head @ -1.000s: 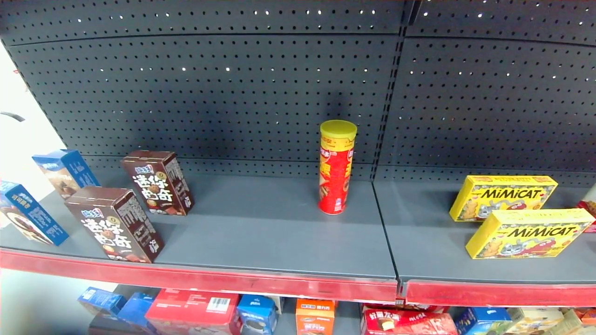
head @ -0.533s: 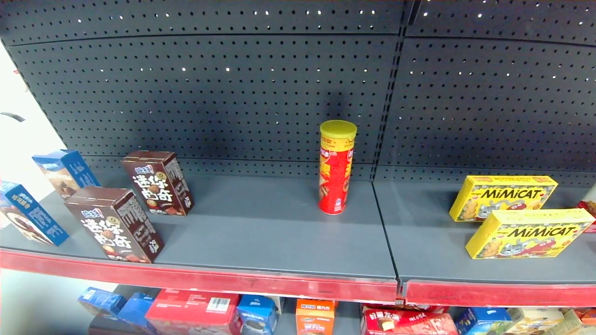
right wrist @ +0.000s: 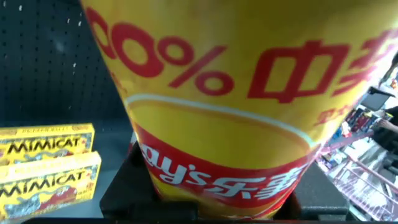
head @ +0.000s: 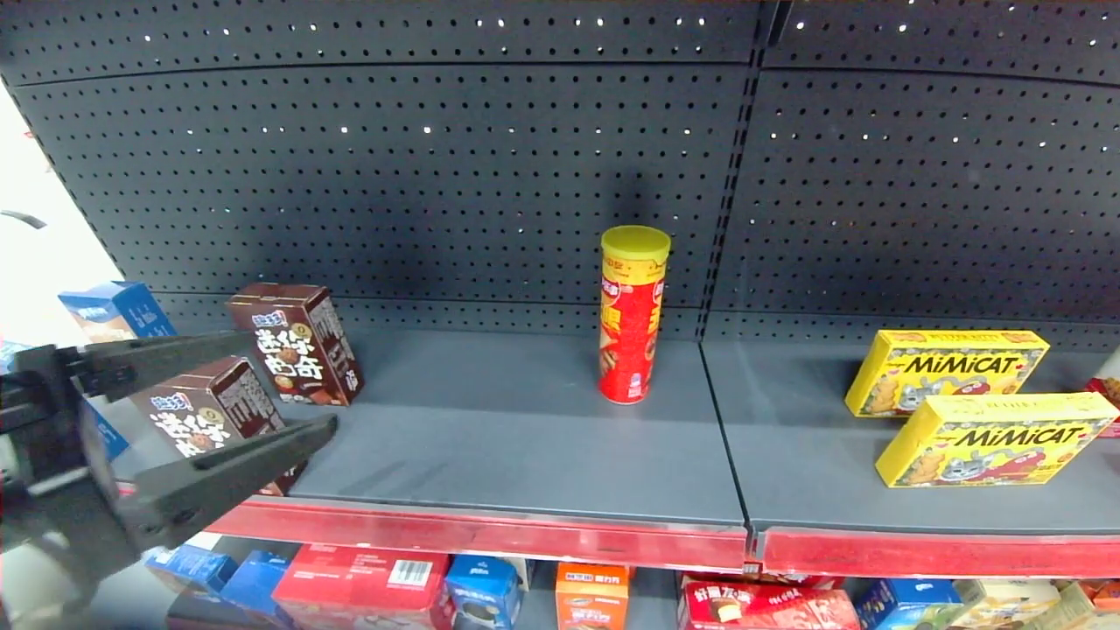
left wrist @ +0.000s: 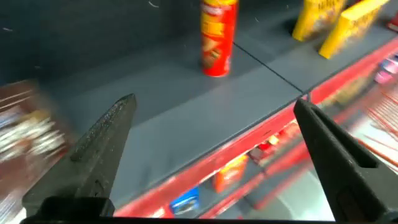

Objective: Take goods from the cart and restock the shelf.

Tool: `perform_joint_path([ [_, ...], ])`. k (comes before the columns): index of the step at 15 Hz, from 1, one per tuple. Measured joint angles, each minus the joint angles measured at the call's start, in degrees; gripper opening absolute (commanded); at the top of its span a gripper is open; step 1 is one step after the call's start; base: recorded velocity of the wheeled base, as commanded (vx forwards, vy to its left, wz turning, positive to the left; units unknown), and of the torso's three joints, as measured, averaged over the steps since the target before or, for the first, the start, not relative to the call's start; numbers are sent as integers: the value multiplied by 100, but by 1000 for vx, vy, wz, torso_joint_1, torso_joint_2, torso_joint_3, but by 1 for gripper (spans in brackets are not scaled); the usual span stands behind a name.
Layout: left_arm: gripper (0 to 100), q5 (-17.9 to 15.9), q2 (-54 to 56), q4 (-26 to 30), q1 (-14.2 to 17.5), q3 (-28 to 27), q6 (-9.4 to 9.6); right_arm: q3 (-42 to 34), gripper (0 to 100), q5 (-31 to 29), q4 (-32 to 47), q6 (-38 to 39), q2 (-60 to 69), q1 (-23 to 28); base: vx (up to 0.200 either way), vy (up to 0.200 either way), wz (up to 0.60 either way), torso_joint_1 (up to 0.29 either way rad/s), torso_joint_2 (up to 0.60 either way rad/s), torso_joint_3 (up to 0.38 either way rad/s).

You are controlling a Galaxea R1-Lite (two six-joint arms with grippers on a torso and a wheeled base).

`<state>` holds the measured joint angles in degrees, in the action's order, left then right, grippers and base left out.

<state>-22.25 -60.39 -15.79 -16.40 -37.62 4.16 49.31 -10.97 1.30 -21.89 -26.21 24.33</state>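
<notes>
A red chips can [head: 632,315] with a yellow lid stands upright near the middle of the grey shelf [head: 525,437]; it also shows in the left wrist view [left wrist: 217,37]. My left gripper [head: 291,381] hangs open at the shelf's front left, in front of the brown boxes, nothing between its fingers [left wrist: 106,143]. It is well left of the red can. A large yellow and red can [right wrist: 217,93] sits very close to the right wrist camera, with my right gripper [right wrist: 224,208] shut on its lower part.
Two brown boxes [head: 297,341] and a blue box [head: 114,306] stand at the shelf's left. Two yellow boxes [head: 945,372] lie at the right, also seen beside the held can [right wrist: 46,146]. Bare shelf lies on both sides of the red can. A lower shelf [head: 367,586] holds several packs.
My left gripper has come into the head view from the lower left, open, and now covers part of the front brown box. The goods on the shelf have not moved.
</notes>
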Motion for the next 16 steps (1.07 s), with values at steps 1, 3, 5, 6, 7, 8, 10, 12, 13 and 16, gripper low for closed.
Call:
perform_joint_path([
  [1, 100, -50, -396, -140, -39, -144, -20, 55, 0, 0, 4, 0, -22, 0, 0, 0, 0, 0, 0, 0],
  [3, 100, -115, -1232, -638, -101, -325, -115, 127, 0, -20, 2, 0, -49, 5, 0, 0, 0, 0, 0, 0],
  [5, 100, -151, -1904, -963, -113, -424, -158, 156, 0, -33, 4, -2, -52, 0, 0, 0, 0, 0, 0, 0],
  [6, 100, -156, -2161, -989, -63, -468, -160, 167, 0, -35, 0, -5, -52, 0, 0, 0, 0, 0, 0, 0],
  [7, 100, -161, -2403, -1007, 17, -562, -160, 168, 0, -35, 4, -5, -55, 0, 0, 0, 0, 0, 0, 0],
  [8, 100, -169, -2584, -1018, 66, -650, -156, 176, 0, -40, 11, -11, -60, 6, 0, 0, 0, 0, 0, 0],
  [10, 100, -176, -2918, -1035, 48, -863, -132, 177, 0, -38, 88, -20, -77, 15, 0, 0, 0, 0, 0, 0],
  [12, 100, -206, -3231, -1207, -69, -1051, -127, 206, 0, -44, 101, -22, -85, 22, 0, 0, 0, 0, 0, 0],
  [13, 100, -271, -3399, -1235, -144, -1172, -127, 223, 0, -44, 101, -24, -85, 28, 0, 0, 0, 0, 0, 0],
  [16, 100, -367, -3872, -1262, -302, -1665, -127, 261, 0, -101, 235, -33, -66, 37, 0, 0, 0, 0, 0, 0],
])
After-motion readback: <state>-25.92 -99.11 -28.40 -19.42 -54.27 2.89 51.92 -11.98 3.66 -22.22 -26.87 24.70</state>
